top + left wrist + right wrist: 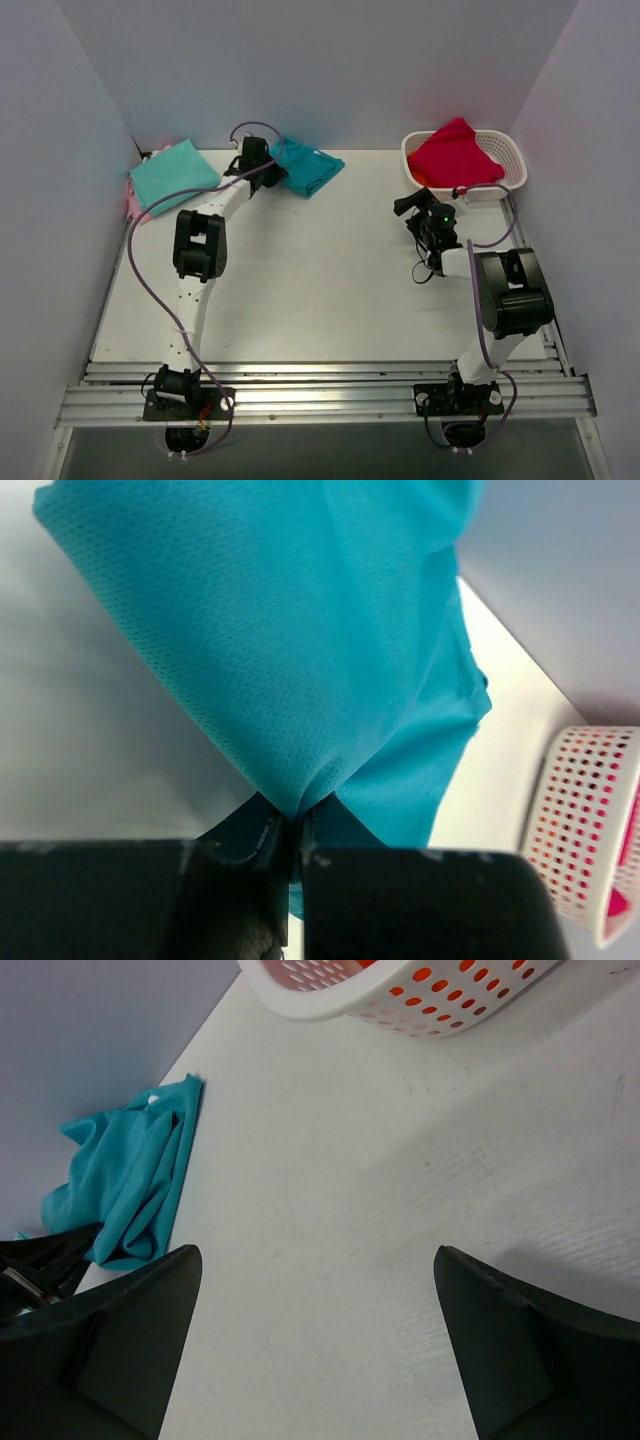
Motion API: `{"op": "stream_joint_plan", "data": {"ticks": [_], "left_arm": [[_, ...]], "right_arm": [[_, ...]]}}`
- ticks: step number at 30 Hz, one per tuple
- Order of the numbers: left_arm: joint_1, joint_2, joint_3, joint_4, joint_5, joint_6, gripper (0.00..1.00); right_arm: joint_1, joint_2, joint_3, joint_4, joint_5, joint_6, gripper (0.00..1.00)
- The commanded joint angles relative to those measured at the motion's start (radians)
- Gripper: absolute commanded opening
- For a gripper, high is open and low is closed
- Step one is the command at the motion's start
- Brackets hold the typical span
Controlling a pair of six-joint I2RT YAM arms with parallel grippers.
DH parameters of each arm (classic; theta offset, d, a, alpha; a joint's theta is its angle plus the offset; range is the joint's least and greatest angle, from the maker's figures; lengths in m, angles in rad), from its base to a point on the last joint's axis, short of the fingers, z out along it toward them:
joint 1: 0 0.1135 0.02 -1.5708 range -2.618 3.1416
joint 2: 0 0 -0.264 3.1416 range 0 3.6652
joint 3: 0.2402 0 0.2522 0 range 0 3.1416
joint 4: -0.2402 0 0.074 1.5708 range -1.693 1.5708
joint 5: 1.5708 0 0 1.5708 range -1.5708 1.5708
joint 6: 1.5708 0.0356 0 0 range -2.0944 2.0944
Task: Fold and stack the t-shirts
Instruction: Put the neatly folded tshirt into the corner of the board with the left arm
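So, left gripper [295,855] was pinched closed on a fold of the deep teal t-shirt [300,630]. The left wrist view showed the mesh cloth bunched to a point right where the two fingers met, with no gap between the jaws.

From the top camera, that teal shirt [310,168] lay crumpled at the far edge of the table [320,290], left of centre. The left arm was stretched out to its near-left side. The right wrist view showed the same shirt [130,1190] against the back wall, with a small white label at its top corner.

The mint-green t-shirt [172,173] sat folded flat in the far-left corner, apart from the teal one. A pale pink cloth edge [133,203] stuck out under its left side.

The right gripper [315,1260] was spread wide and held nothing, with only bare tabletop between its fingers. It sat above the table just in front of the white perforated basket [510,175]. That basket stood in the far-right corner with a crimson-pink shirt [455,150] heaped in it, rising above the rim.
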Motion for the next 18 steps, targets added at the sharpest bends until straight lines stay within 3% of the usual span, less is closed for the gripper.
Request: {"op": "stream_joint_plan", "data": {"ticks": [1,9,11,14,18], "left_arm": [[0.092,-0.094,0.145,-0.173,0.001,0.295,0.02],[0.283,-0.059,0.422,-0.374,0.033,0.621,0.02],[0.348,-0.049,0.472,-0.436,0.015,0.636,0.02],[0.451,-0.097,0.413,-0.415,0.044,0.597,0.02],[0.526,-0.241,0.178,-0.323,-0.005,0.519,0.05]], "right_arm": [[-0.002,-0.052,-0.006,0.065,-0.037,0.015,0.97],[-0.002,0.004,-0.001,0.126,-0.100,0.054,0.96],[-0.002,0.019,-0.001,0.142,-0.111,0.060,0.96],[-0.001,0.053,0.013,0.166,-0.143,0.080,0.96],[-0.001,0.091,0.019,0.208,-0.170,0.100,0.95]]}}
